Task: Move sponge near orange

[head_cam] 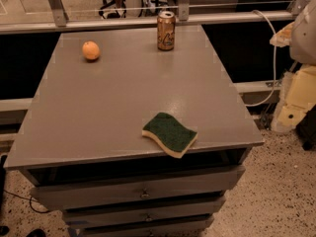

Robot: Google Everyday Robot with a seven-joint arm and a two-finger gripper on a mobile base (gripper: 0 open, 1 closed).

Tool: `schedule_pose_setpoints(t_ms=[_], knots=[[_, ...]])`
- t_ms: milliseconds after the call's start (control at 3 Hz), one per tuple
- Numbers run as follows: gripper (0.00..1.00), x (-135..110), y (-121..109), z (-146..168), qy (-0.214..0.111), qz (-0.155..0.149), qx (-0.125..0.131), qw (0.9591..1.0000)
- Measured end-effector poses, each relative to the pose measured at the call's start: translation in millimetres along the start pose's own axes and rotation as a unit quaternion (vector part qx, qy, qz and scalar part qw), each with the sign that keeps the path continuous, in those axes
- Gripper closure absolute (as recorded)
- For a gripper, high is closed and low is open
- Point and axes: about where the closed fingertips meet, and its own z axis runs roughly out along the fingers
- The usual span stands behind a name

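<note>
The sponge (170,134), dark green on top with pale yellow foam below, lies flat near the front right edge of the grey table (113,107). The orange (91,50), small and round, sits at the far left of the tabletop, well apart from the sponge. My gripper (298,100) shows only as pale yellow and white arm parts at the right edge of the view. It is off the table, to the right of the sponge and clear of it, and holds nothing that I can see.
A gold-brown drink can (166,30) stands upright at the far edge, right of the orange. Drawers (143,194) run below the tabletop. A white cable (273,58) hangs at the right, and a railing (148,19) runs behind the table.
</note>
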Motion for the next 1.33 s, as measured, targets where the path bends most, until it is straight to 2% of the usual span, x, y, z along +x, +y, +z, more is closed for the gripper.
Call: schedule_pose_setpoints(t_ms=[333,667,1000,1333], knots=[[0.0,0.0,0.0,0.0,0.0,0.0,0.0,1.0],[0.0,-5.7,1.5,5.5,-0.02,0.001,-0.01,0.9998],[0.0,-34.8,17.3,31.9,-0.068,0.006,-0.036,0.997],[0.0,-72.1,39.1,74.9,-0.117,0.024,-0.065,0.9908]])
